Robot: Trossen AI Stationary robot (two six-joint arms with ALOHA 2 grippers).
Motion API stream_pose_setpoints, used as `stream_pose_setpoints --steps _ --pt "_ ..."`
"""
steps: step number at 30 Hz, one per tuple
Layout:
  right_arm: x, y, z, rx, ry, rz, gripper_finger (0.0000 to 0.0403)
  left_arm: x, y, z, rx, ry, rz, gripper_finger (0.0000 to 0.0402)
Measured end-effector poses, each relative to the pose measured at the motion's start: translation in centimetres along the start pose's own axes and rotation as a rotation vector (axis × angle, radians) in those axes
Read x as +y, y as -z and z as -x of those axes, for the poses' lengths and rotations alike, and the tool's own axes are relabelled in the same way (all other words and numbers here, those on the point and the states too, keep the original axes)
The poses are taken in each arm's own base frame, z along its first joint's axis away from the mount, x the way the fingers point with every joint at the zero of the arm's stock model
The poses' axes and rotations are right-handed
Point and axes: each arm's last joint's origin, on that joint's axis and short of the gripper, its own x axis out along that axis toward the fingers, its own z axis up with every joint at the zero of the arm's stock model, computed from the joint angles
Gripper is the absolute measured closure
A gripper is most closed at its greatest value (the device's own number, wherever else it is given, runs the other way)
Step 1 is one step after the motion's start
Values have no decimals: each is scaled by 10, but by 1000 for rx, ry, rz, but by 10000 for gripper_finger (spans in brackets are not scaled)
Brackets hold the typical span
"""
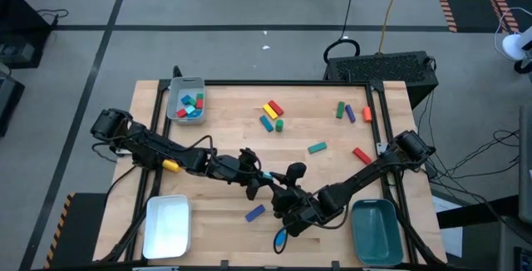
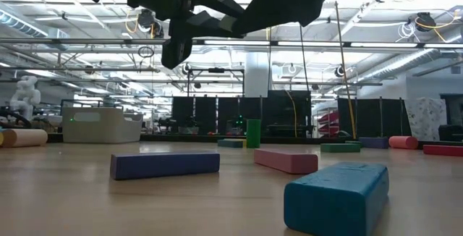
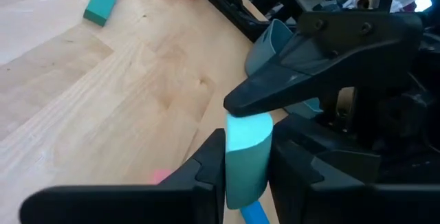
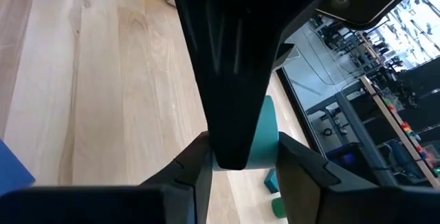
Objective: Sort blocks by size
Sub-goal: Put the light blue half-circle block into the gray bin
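both arms meet over the front-centre of the pale wooden table (image 1: pixel 224 138), between the white rectangular tray (image 1: pixel 167 225) and the teal rectangular tray (image 1: pixel 377 231). the left gripper (image 3: pixel 245 157) has its fingers closed on a small teal cylinder block (image 3: pixel 246 157), and the right gripper (image 4: pixel 242 161) clamps the same piece from the opposite side. other blocks lie scattered: a blue bar (image 1: pixel 254 213) just beside the grippers, a teal bar (image 1: pixel 317 147) and red bar (image 1: pixel 361 155) farther back, several in the grey tray (image 1: pixel 186 98).
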Motion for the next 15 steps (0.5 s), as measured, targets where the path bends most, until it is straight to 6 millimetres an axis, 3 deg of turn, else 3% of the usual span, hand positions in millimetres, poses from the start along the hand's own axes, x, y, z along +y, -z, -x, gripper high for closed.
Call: stream_pose_setpoints --steps 4,9,15 --pt "0 0 0 1 -6 -23 269 0 0 0 2 -2 -12 324" --pt "-2 3 2 32 -48 -102 219 1 1 0 -1 -14 -28 324" --pt "-28 10 17 165 -93 -312 172 7 -2 1 -15 -81 -27 324"
